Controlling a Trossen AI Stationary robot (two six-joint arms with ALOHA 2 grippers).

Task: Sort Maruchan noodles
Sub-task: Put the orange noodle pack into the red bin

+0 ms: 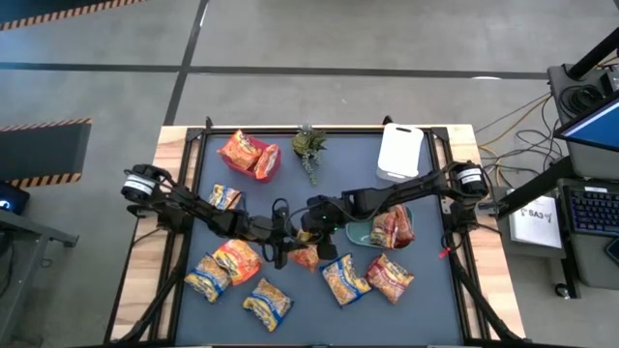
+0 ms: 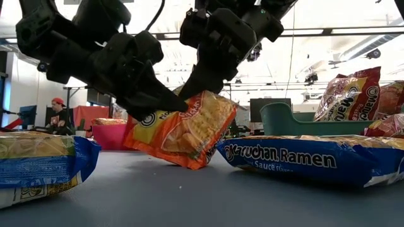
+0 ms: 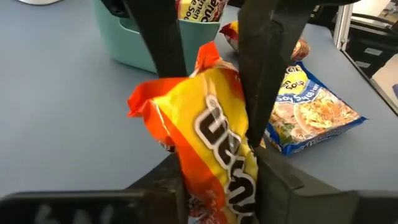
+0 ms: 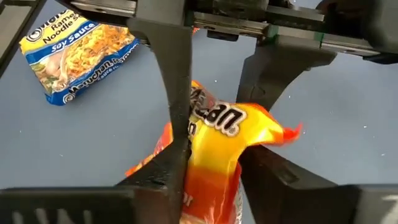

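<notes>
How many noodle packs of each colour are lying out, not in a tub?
Yellow-with-blue packs: 4
Orange packs: 2, counting the orange pack in the left gripper
Red packs: 1
Total: 7

This is a robotics lab or test hall set in a large open workspace. The blue-grey tabletop (image 1: pixel 290 155) sits on a bare concrete floor (image 1: pixel 338 39) marked with yellow-and-black hazard tape (image 1: pixel 44 124). Beside it stands a workstation with a laptop (image 1: pixel 592 121), a keyboard (image 1: pixel 592 211) and loose cables (image 1: pixel 513 121) trailing over the floor. The low view looks across into a wide room with long ceiling lights (image 2: pixel 315 31), dark monitors (image 2: pixel 270 104) and a seated person (image 2: pixel 59 113) working at a desk far behind.
</notes>
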